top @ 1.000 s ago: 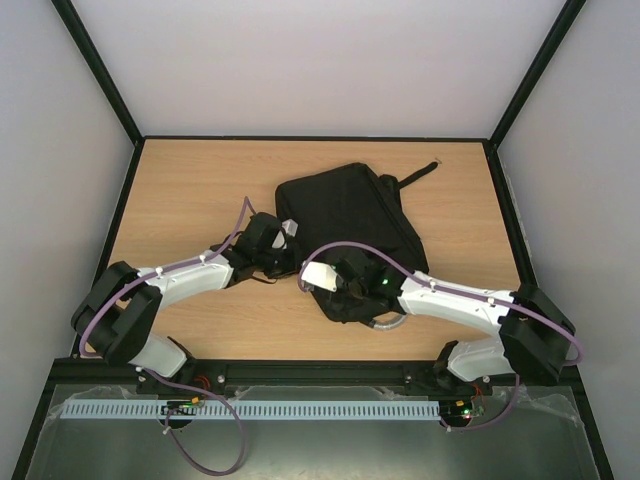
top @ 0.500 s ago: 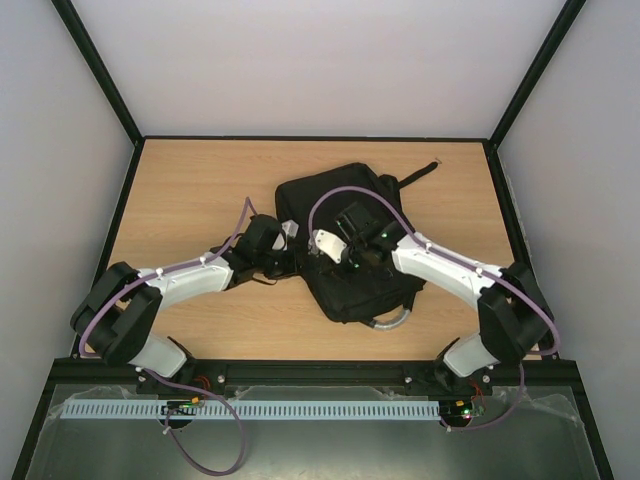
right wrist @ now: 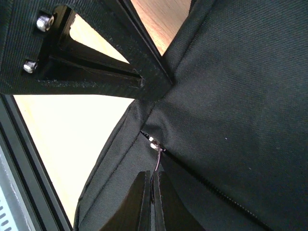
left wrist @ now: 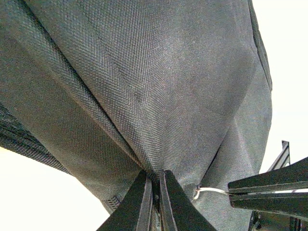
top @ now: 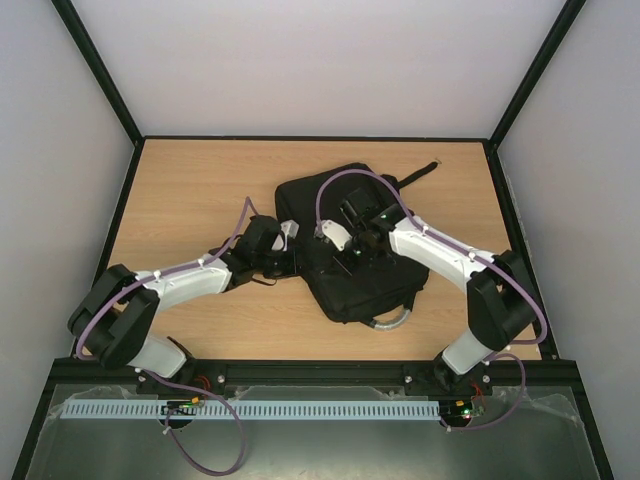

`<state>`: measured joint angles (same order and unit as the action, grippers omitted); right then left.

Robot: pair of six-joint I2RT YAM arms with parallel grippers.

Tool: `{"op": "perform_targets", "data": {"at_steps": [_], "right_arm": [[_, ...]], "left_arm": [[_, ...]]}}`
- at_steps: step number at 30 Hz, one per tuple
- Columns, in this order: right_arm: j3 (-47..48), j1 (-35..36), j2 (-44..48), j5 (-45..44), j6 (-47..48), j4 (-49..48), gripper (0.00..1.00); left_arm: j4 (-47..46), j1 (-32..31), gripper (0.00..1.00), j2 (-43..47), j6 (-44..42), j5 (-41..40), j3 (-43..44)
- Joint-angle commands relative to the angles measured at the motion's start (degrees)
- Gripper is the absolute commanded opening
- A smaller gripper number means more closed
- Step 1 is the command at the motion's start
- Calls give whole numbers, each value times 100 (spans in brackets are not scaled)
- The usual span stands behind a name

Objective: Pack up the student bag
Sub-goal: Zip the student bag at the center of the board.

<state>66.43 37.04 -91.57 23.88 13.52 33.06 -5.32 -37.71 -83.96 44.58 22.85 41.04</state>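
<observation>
The student bag [top: 362,292], a large black backpack of soft, coarsely woven fabric, lies flat on the pale wood-grain laminate table [top: 190,190]. It sits about mid-table, a little to the right, and is turned at a slant. Its curved silvery-grey loop handle [top: 392,322] sticks out at the near corner. A thin black strap [top: 418,174] trails off the far corner toward the back edge.

The left gripper [left wrist: 154,178], matte black with slim tapering fingers, meets the bag at its left edge. Its claw is pinched narrow on a fold of the cloth, which rises from the tips in taut ridges. Up close the diagonal twill of the weave shows clearly.

The right gripper [right wrist: 153,175] reaches over the top of the bag from the right side. Its claw is likewise closed to a slit, clamped on the zip pull [right wrist: 157,156], a thin dark cord tied to a small shiny metal slider [right wrist: 152,141]. From there a line of fine black zipper teeth [right wrist: 211,191] runs along the seam. The two grippers sit just beside each other, toward the bag's left side, at the ends of smooth white-shelled arms [top: 185,283].
</observation>
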Motion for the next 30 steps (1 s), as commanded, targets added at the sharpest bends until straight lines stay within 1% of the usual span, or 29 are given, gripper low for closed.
{"op": "perform_targets", "data": {"at_steps": [1, 4, 10, 20, 30], "right_arm": [[-28, -47, 317, -821, -96, 560, 1], [-235, -86, 489, -1054, -68, 489, 1], [-491, -430, 736, -1051, -45, 488, 1], [-703, -1373, 962, -1029, 304, 604, 1], [-785, -2304, 958, -1016, 655, 685, 1]], "left_arm": [[180, 35, 2, 229, -206, -314, -141], [214, 52, 2, 245, -233, -343, -165], [227, 113, 2, 249, -255, -361, -225], [224, 183, 2, 283, -254, -361, -317], [209, 216, 2, 293, -257, -361, -381]]}}
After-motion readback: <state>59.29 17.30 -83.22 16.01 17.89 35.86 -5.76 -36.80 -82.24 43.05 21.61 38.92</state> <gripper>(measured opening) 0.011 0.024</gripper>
